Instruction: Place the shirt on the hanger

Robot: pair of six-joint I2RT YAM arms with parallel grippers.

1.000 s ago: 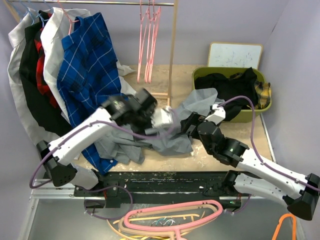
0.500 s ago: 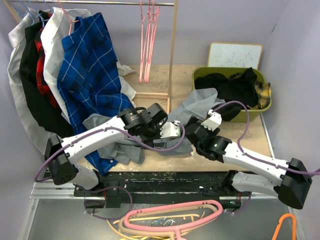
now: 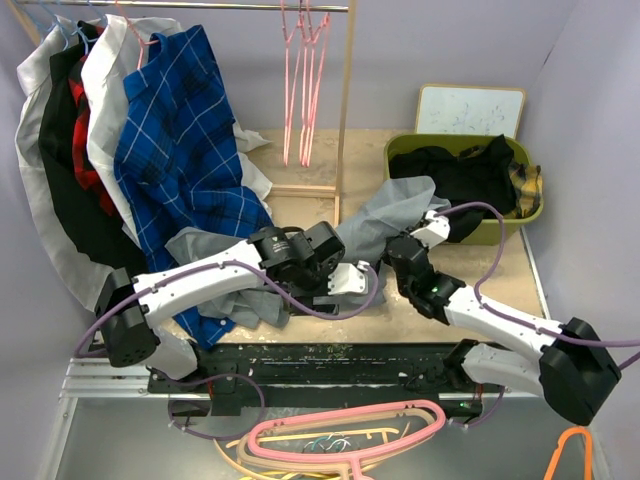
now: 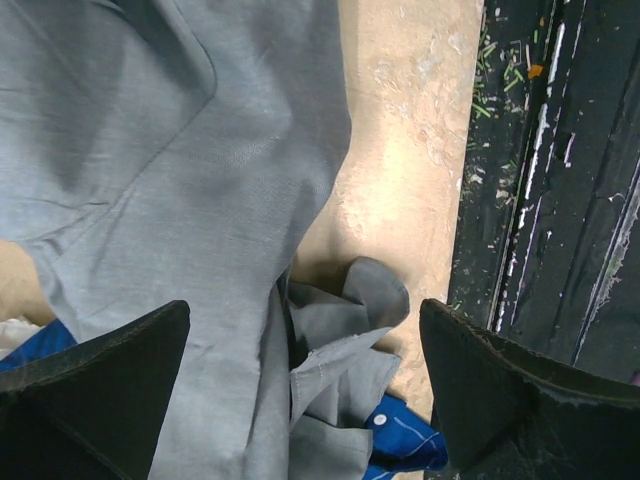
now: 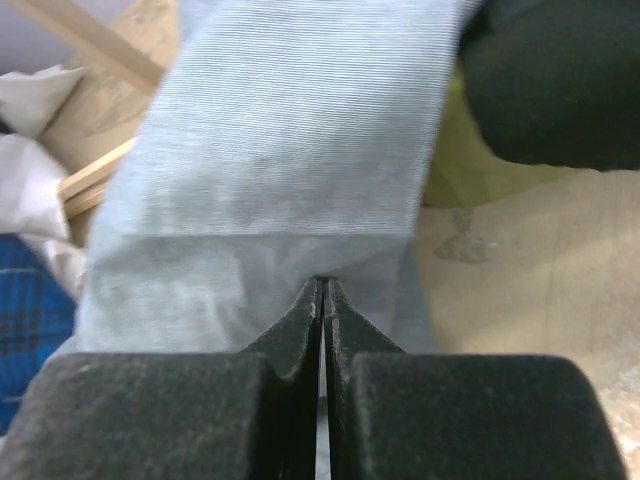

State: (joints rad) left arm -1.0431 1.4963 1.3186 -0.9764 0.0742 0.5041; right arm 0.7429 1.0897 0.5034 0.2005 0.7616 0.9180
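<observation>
Shirt [image 5: 300, 150] pinched at the tips of the closed right hand [image 5: 322, 283], left hand [image 4: 305, 312] wide open over it.

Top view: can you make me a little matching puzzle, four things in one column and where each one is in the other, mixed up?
Things:
1 grey shirt
2 thin pink hangers
3 green bin
4 whiteboard

Places:
A propped at the back wall
B hanging from the rail
C lying crumpled on the table
D on the table's right side, holding dark clothes

Pairs: 1-C, 2-B, 3-D, 4-A
</observation>
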